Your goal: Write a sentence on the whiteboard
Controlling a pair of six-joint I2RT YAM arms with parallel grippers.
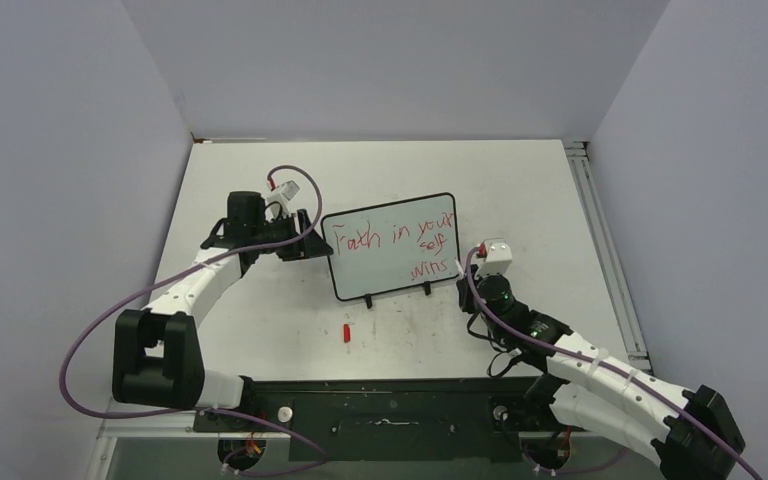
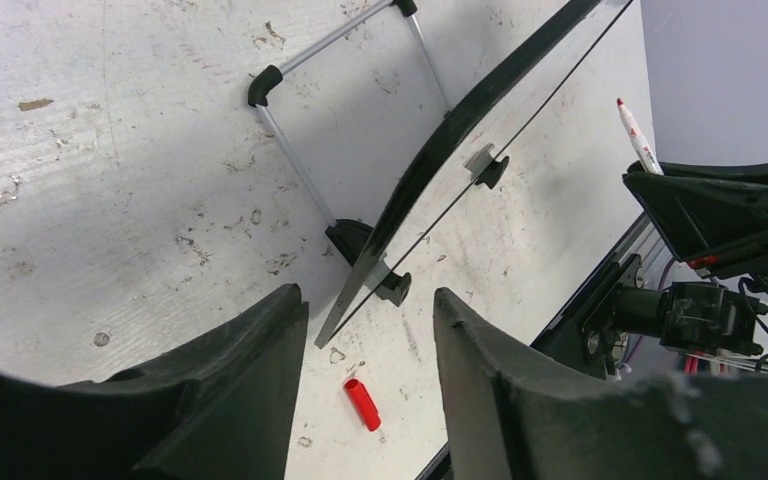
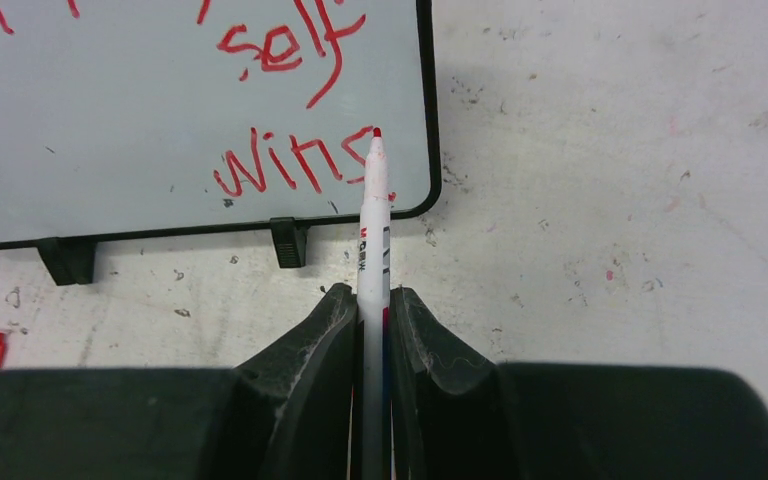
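Whiteboard (image 1: pixel 392 248) is standing on the table (image 1: pixel 260 180), sentence (image 1: pixel 400 240) looking done thru "wins", prob. nothing left to write. We're pinching the marker (image 3: pixel 373 220) in the right gripper (image 3: pixel 370 300); left gripper (image 2: pixel 370 300) gaping beside the whiteboard, empty.

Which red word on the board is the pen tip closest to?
Wins, bottom word of the sentence, by the lower right corner of the whiteboard. The marker tip sits at its last letter; other words are higher.

On the whiteboard (image 1: pixel 375 275) you read the sentence (image 1: pixel 395 236) "Faith in your self wins"; print on the marker (image 3: pixel 374 215) is illegible.
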